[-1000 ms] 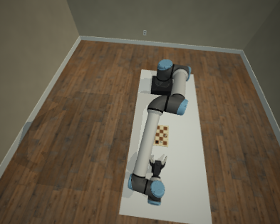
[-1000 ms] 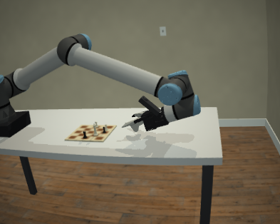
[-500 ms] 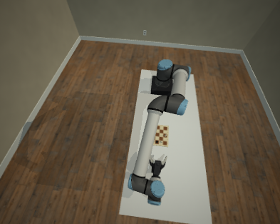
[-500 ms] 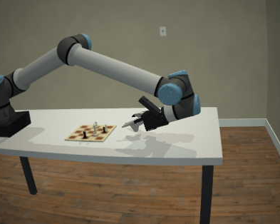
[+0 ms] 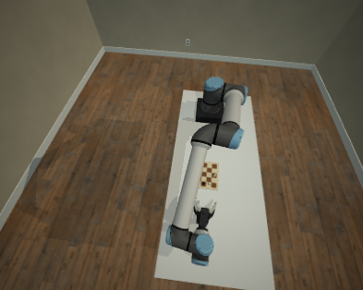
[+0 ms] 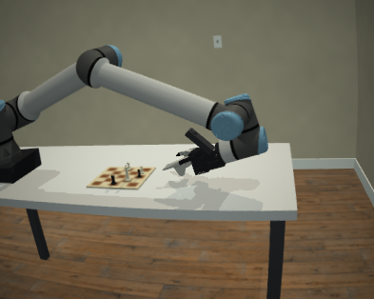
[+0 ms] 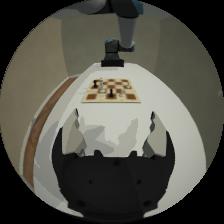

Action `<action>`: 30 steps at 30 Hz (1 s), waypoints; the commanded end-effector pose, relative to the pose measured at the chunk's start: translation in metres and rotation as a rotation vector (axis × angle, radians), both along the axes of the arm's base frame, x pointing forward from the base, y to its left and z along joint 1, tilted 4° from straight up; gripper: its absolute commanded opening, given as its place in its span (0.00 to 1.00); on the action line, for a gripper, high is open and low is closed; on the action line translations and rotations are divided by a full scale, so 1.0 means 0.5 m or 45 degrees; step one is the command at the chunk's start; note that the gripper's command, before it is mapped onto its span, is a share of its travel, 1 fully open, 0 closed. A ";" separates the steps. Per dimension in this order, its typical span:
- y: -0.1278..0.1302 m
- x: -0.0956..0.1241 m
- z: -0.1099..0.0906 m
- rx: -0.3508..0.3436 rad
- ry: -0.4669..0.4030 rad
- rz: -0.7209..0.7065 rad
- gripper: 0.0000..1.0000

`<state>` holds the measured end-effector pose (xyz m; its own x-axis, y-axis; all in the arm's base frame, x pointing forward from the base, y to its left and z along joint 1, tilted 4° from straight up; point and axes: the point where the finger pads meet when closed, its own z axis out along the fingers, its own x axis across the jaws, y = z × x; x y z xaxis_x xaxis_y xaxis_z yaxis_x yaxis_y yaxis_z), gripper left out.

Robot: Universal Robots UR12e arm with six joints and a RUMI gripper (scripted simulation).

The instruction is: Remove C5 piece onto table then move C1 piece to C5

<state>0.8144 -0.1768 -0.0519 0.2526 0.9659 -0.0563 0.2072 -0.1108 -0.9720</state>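
The open tool (image 5: pixel 205 205) (image 6: pixel 172 167) (image 7: pixel 115 110) hangs near the chessboard (image 5: pixel 216 185) (image 6: pixel 94 186) (image 7: pixel 135 101)

Plain room, test-cell look; exact kind unclear. Drab walls, white baseboard, plank floor (image 5: pixel 103 185) (image 6: pixel 178 248). Wall outlet (image 5: pixel 187 42) at twelve o'clock in top view. Robot arm (image 5: pixel 190 185) (image 6: pixel 154 88) based on long white table (image 5: pixel 237 208) (image 6: pixel 268 190) (image 7: pixel 170 130).

1. I see my gripper (image 7: pixel 115 110) at the bottom; its two pale fingers stand wide apart, with nothing between them.
2. Beyond the fingers, the chessboard (image 7: pixel 111 100) lies flat on the white table (image 7: pixel 172 130).
3. On the board, dark and light pieces stand upright; one dark piece (image 7: pixel 111 93) is near the closest edge.
4. The black robot base (image 7: pixel 112 63) is behind the board.
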 end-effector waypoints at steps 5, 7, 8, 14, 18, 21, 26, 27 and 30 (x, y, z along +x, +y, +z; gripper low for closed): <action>0.001 0.004 0.038 -0.001 -0.002 0.000 1.00; 0.001 0.007 0.063 -0.001 -0.002 0.000 1.00; 0.002 0.008 0.077 -0.001 -0.002 0.000 1.00; 0.003 0.013 0.133 -0.001 -0.002 0.000 1.00; 0.004 0.017 0.170 -0.001 -0.002 0.000 1.00; 0.005 0.018 0.181 -0.001 -0.002 0.000 1.00; 0.005 0.017 0.174 -0.001 -0.003 0.000 1.00; 0.005 0.017 0.174 -0.001 -0.003 0.000 1.00; 0.005 0.017 0.174 0.000 -0.005 0.000 1.00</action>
<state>0.8225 -0.1744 0.0340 0.2527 0.9659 -0.0561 0.2080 -0.1108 -0.9718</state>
